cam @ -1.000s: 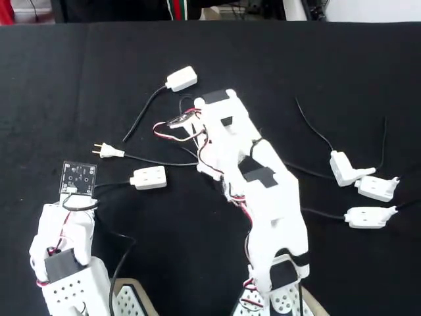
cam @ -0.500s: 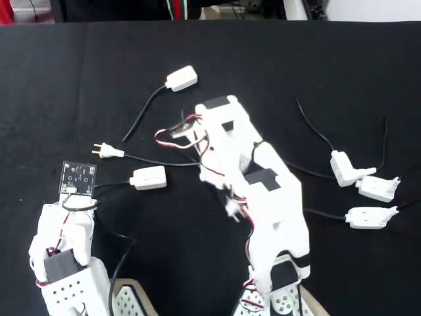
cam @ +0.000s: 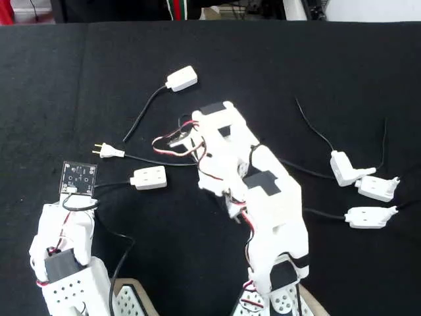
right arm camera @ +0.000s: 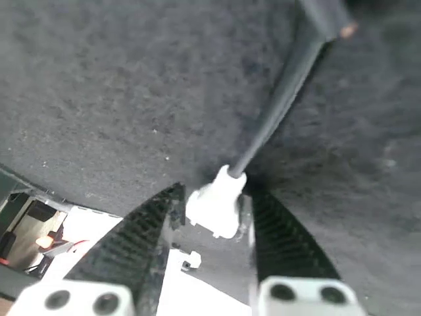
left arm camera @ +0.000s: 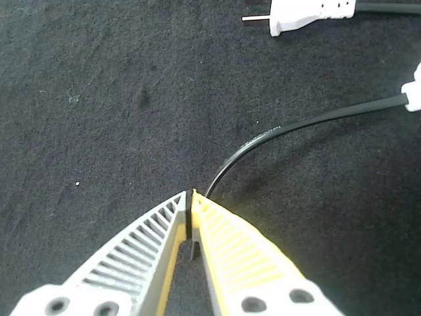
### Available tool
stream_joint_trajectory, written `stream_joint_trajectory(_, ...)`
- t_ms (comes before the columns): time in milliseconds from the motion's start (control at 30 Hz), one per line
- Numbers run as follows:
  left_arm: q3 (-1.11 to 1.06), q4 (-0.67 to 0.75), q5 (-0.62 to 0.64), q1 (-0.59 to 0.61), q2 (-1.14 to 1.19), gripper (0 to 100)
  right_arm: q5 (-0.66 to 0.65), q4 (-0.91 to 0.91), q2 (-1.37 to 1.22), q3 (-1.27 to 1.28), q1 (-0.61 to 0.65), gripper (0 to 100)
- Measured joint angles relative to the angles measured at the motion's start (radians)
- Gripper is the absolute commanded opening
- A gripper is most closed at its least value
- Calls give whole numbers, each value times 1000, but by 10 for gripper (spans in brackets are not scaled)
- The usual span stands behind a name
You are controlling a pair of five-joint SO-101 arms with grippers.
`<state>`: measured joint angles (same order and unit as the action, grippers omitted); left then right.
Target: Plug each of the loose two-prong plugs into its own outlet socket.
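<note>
Right end effector (right arm camera: pixel 214 195) is closing on a white plug (right arm camera: pixel 214 210) from its sides, over the black counter (cam: pixel 329 66). Left end effector (left arm camera: pixel 191 195) is pressed together, tips at a cord (left arm camera: pixel 276 128); a loose plug (left arm camera: pixel 299 12) lies nearby.

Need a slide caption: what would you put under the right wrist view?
Right gripper closing on a white plug over black cloth, its cable trailing away.

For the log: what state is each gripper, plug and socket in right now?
left gripper: shut, tips at a black cable.
right gripper: closing on the white plug.
white plug: between the right gripper's fingers, not yet held, not in any socket.
loose plug: lying unplugged.
near socket: nothing plugged in.
far socket: nothing plugged in.
right-side pieces: mated or not, cannot tell.
</note>
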<state>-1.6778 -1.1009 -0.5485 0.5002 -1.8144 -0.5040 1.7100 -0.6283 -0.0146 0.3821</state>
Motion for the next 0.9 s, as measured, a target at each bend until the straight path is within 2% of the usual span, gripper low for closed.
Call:
stream_joint_trajectory(233,0,0,0,0,0,30,58,-2,0,-15,5,12)
stream_joint_trajectory(667,-2,0,0,0,0,30,94,0,-2,-428,-209,12)
stream_joint_trajectory(900,-2,0,0,0,0,30,84,0,-146,-476,-207,12)
